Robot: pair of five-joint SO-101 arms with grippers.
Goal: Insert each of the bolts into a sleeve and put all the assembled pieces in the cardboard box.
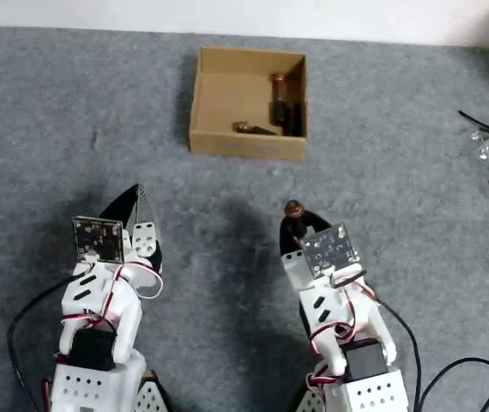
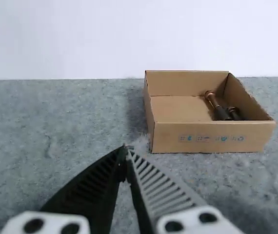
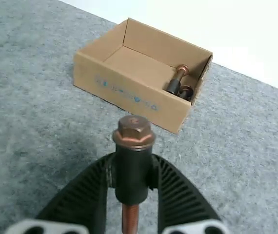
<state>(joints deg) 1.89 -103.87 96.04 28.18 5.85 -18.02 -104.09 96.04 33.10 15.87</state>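
At least two assembled pieces (image 1: 279, 107) lie in the box (image 1: 246, 146). The right end effector (image 3: 131, 165) grips another sleeved bolt (image 3: 133, 139), probably the last to box; the left end effector (image 2: 126, 155) is closed and empty.

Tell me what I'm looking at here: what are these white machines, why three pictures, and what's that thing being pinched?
These are two small robot arms, side by side on a grey mat. One picture looks down from above; the other two come from a camera on each arm's wrist, looking past its own gripper. The left gripper is shut and empty. The right gripper holds a black sleeve with a copper-coloured bolt pushed through it. Ahead stands the cardboard box, with finished pieces already inside.
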